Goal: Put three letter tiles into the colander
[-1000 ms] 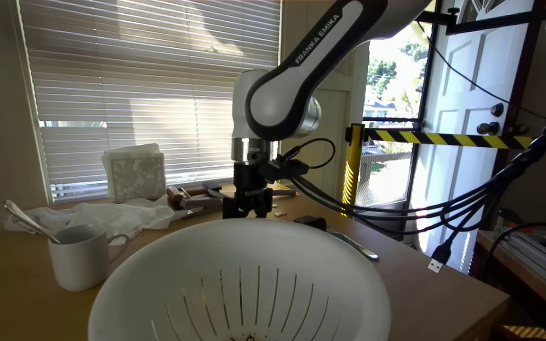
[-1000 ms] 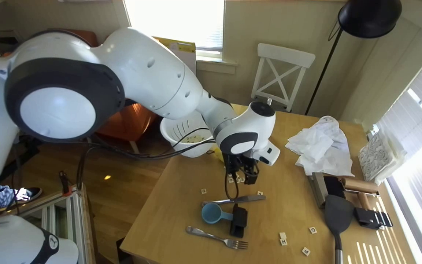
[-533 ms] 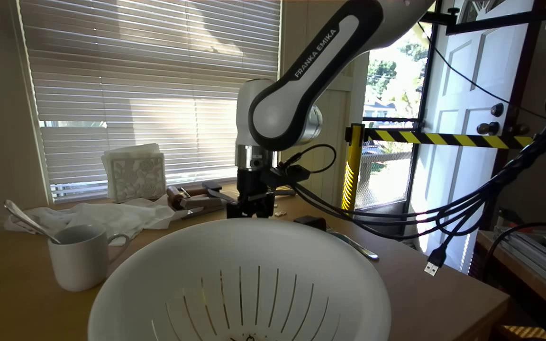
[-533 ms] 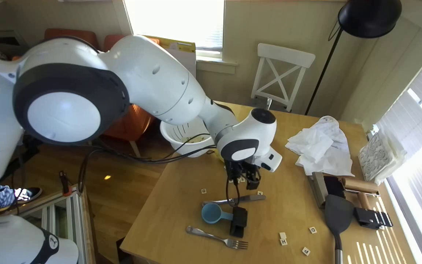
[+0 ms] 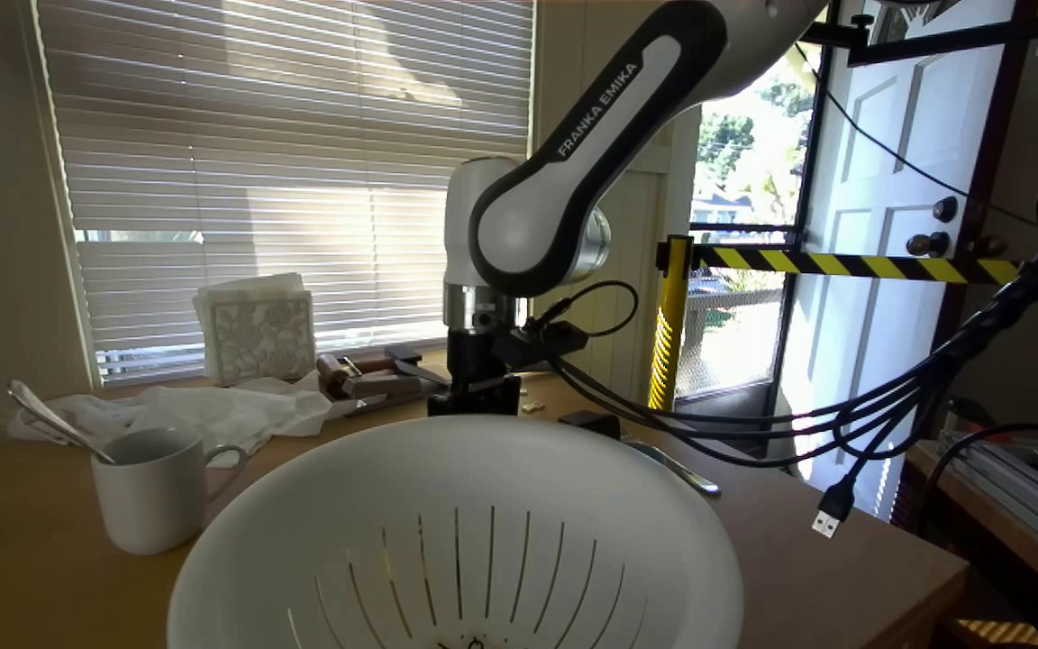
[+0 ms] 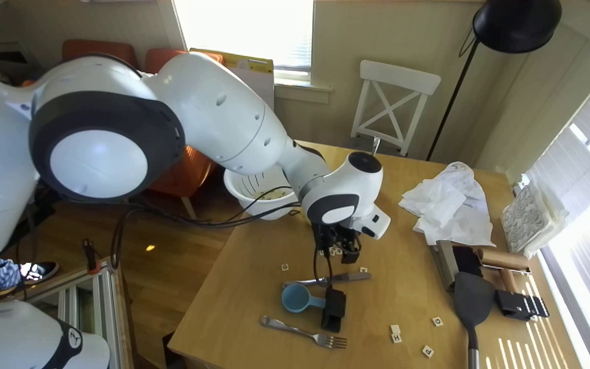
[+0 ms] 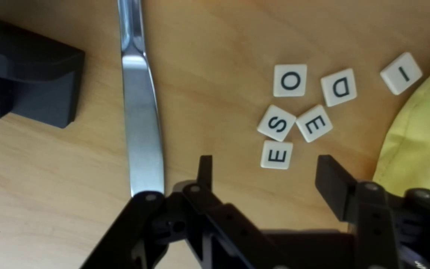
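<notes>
Wrist view, on your pale wooden table [image 7: 207, 89]: white square O tile [image 7: 290, 80], white square D tile [image 7: 339, 87], white square I tile [image 7: 401, 73], left to right. White square S tile [image 7: 276, 123] below O, one white square E tile [image 7: 314, 123] just right of S, another white square E tile [image 7: 276, 154] just below S, framed between the fingertips of your black two-finger gripper [image 7: 265, 179]. Silver metal knife [image 7: 142, 123] left of the tiles, black angular block [image 7: 43, 63] left of that, yellow fabric item [image 7: 424, 138] far right. In an exterior view, large round white plastic colander [image 5: 456, 469] in front of your gripper, white cylindrical mug [image 5: 150, 496] left of it.
</notes>
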You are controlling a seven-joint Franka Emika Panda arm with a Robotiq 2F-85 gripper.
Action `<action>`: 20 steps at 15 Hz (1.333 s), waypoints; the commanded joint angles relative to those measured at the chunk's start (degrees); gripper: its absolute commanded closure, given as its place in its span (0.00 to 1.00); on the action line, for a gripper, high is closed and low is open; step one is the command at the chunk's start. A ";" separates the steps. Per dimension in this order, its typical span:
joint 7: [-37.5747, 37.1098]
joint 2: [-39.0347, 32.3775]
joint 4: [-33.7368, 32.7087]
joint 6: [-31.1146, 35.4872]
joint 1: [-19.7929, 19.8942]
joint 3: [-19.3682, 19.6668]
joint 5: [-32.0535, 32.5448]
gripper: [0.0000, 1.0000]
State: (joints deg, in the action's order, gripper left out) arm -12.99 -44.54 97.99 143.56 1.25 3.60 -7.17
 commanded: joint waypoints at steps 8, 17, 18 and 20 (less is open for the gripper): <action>-2.85 -2.91 -3.52 -0.26 -1.60 1.35 0.72 0.33; -3.62 -4.00 -4.62 -1.19 -1.96 1.79 0.80 0.61; -3.73 -4.02 -4.69 -1.31 -2.00 1.87 0.80 0.64; -3.86 -3.98 -4.76 -1.62 -2.09 1.91 0.83 0.69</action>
State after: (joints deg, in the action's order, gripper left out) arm -15.08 -47.30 94.97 143.13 -0.01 4.99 -6.94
